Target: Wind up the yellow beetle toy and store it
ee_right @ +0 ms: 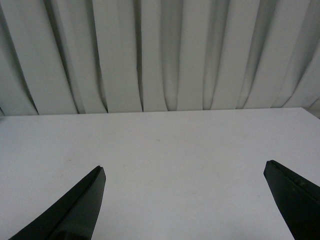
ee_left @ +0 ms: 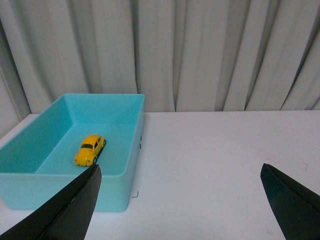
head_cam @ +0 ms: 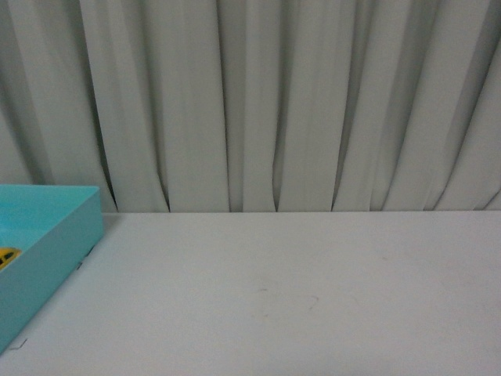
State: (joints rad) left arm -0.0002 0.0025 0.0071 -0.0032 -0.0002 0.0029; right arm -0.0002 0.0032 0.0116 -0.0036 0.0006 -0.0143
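The yellow beetle toy point(ee_left: 90, 149) lies inside the turquoise box point(ee_left: 127, 170) on the desk point(ee_left: 215, 160), at about 11 o'clock from the left pincer point(ee_left: 180, 200). Its long axis points from 7 to 1 o'clock. Both pincers are spread and hold nothing; the left pincer is nearer than the right pincer point(ee_right: 185, 200).

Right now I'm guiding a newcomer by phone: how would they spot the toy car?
Find the turquoise bin at the white table's left end, before the curtain. Inside, on its floor, sits the yellow beetle toy, the only thing in it: small, glossy, rounded.
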